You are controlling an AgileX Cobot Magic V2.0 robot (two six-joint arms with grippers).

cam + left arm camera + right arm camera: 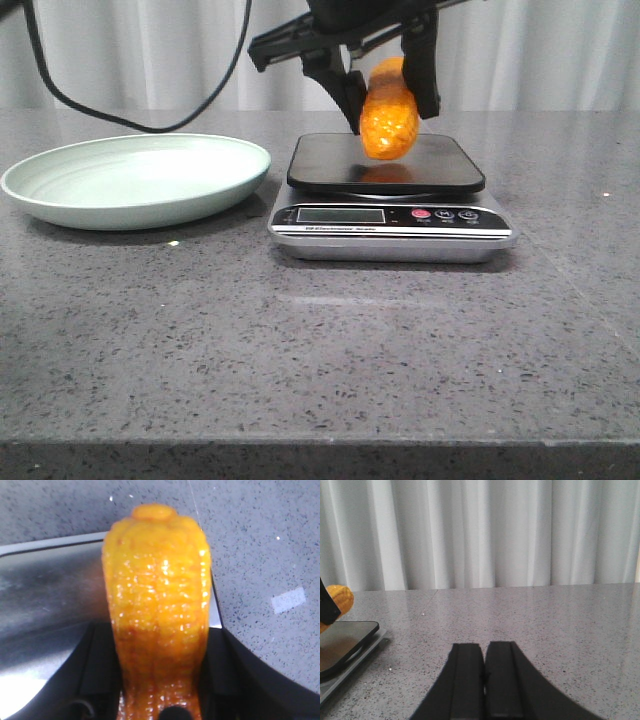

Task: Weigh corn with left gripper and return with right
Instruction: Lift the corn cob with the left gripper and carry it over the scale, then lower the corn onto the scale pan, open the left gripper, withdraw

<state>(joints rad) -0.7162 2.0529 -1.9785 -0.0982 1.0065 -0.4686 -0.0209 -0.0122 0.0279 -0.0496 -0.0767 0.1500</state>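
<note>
Corn (pixel 389 120), a stubby orange-yellow cob with glossy bumpy kernels, is seen in the front view clamped between the fingers of the black angular left hand (pixel 391 100), tilted, held just above the black platform of the silver digital kitchen scale (pixel 392 200). A pale green round plate (pixel 137 180) lies at 9 o'clock of the scale on the grey speckled stone table (pixel 300 350).

In the left wrist view, the cob (pixel 157 610) is gripped over the platform's edge (pixel 45 605).

In the right wrist view, the black right hand (pixel 484 685) is pressed shut on nothing above the table, well apart from the scale (pixel 345 645).
</note>
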